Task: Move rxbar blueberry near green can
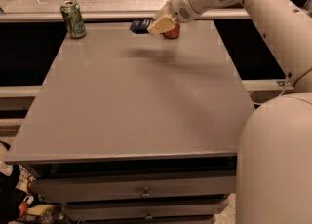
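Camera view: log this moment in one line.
claw: shut on rxbar blueberry, raised over table far edge | green can: upright, far-left corner, bar not yet near
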You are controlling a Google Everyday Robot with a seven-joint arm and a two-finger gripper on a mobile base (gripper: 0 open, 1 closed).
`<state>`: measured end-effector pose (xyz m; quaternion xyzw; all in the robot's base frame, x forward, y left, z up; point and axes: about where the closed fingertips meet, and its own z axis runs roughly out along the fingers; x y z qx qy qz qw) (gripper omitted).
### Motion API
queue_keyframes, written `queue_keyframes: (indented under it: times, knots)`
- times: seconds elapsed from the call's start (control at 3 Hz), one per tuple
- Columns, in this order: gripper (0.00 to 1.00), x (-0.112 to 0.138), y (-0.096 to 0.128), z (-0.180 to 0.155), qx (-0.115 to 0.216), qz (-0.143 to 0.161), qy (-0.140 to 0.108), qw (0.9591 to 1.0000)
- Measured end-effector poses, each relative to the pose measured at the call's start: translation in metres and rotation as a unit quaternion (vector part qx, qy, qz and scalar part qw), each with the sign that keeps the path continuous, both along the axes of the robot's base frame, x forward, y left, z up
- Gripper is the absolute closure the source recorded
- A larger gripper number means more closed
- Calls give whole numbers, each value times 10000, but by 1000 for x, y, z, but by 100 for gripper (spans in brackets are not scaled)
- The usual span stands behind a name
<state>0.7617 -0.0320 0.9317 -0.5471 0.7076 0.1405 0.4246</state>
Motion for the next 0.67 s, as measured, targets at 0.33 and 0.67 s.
queue_keyframes:
  times: [0.33,0.67]
  knots:
    - [100,23,31,4,22,-20,-274,9996]
    - [100,39,60,1,0,131,-390,9992]
